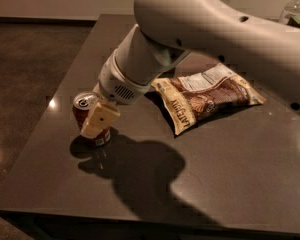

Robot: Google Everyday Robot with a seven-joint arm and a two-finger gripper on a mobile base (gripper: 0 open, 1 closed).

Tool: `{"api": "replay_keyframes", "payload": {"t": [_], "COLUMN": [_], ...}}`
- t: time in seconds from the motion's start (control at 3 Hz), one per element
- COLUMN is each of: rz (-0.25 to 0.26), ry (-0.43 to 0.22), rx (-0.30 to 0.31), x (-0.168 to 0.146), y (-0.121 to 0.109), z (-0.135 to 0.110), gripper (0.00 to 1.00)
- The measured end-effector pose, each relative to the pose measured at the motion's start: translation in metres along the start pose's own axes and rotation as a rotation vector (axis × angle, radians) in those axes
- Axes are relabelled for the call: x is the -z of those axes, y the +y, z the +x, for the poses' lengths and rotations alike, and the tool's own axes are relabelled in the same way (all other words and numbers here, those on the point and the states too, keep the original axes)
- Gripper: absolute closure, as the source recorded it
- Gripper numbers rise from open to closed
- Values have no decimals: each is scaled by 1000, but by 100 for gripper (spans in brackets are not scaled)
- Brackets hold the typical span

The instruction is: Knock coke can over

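The coke can [81,115] stands upright near the left edge of the dark table [225,179], red with a silver top and a pale label patch near its base. My gripper [98,122], cream-coloured, hangs from the big white arm and sits right against the can's right front side, covering part of it. The can looks upright, perhaps very slightly leaning.
A crinkled brown-and-yellow snack bag [206,97] lies flat right of the gripper, partly under the arm. A clear bottle [295,10] stands at the far right back corner. The table's left edge runs just beside the can, with dark floor beyond.
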State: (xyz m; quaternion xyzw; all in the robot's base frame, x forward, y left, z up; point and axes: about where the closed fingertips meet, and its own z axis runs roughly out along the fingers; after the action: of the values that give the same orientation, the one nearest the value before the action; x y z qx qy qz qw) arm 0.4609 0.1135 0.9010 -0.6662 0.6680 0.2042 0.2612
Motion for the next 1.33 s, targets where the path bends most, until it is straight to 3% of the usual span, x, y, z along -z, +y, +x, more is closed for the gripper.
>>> {"api": "replay_keyframes", "payload": {"t": [0.33,1.0,1.33], "rz": [-13,-19,-30], "ry": [-2,15,76], "rx": [10,-22,-41], "x": [2,44,74], "y": [3,0,-8], "z": [-5,-1,13], "gripper": [57,100,100]}}
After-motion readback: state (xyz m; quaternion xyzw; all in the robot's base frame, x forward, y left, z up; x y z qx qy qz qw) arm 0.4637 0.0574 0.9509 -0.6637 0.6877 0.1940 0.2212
